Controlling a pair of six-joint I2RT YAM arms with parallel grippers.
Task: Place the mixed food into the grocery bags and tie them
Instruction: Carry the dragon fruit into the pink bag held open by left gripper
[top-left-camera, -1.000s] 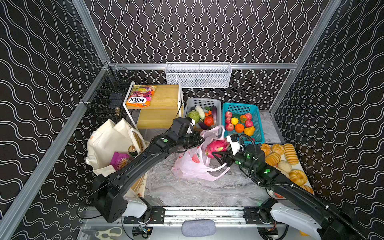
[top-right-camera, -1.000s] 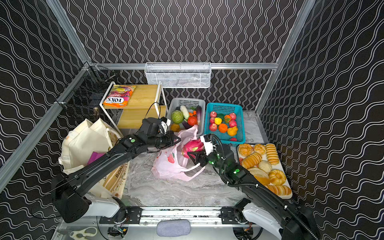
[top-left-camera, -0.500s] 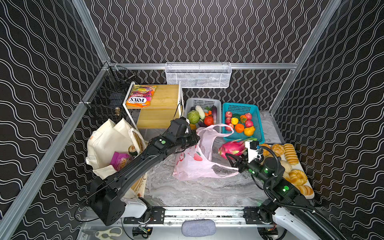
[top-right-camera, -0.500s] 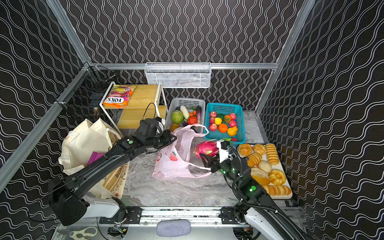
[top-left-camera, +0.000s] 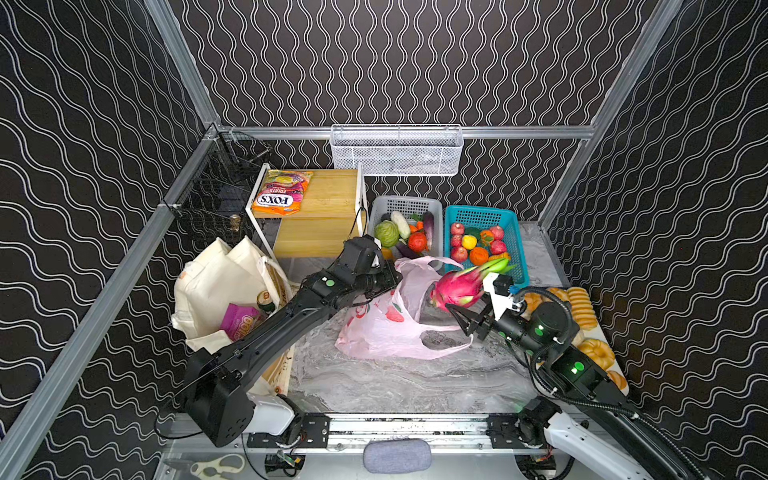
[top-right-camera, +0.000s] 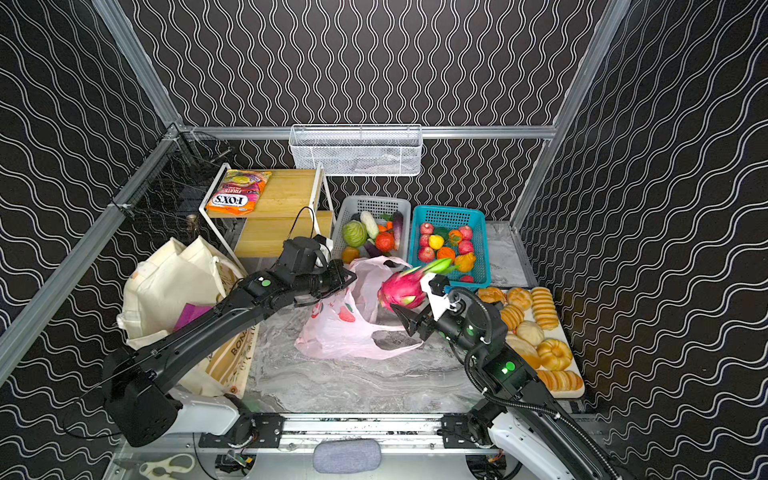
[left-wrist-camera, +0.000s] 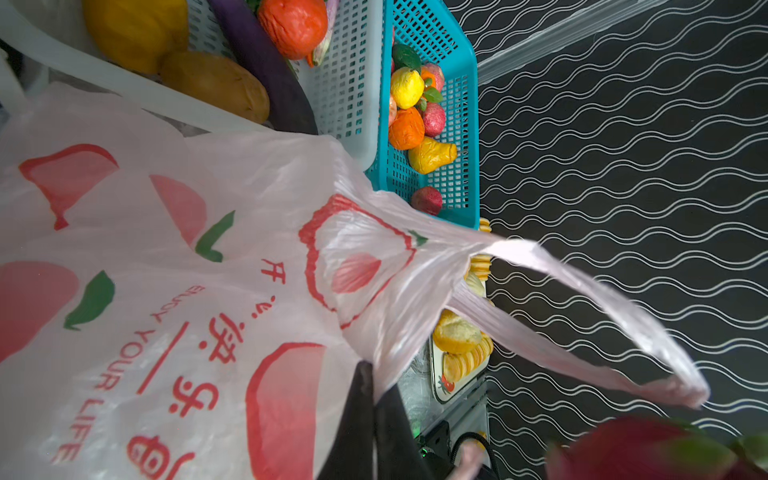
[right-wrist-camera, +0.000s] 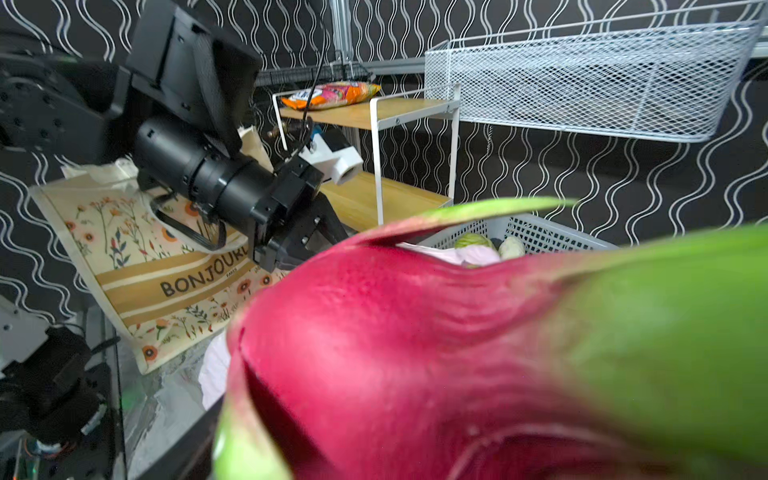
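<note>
Dragon fruit (top-left-camera: 456, 286) swings back left toward the pink bag (top-left-camera: 386, 328), clamped in the wide-spread right gripper (top-left-camera: 453, 305); left gripper (top-left-camera: 392, 277) pinches the bag's rim, whose thin mouth could sag shut.

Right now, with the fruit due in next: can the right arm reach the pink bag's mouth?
Likely yes: the left gripper holds the bag open, its mouth faces the right gripper, which carries the dragon fruit beside it; nothing lies between.

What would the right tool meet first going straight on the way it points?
Probably the pink plastic bag: the right tool, carrying the dragon fruit, points at the mouth that the left tool holds up. Depth is unclear, so it may enter the opening or catch the rim.
</note>
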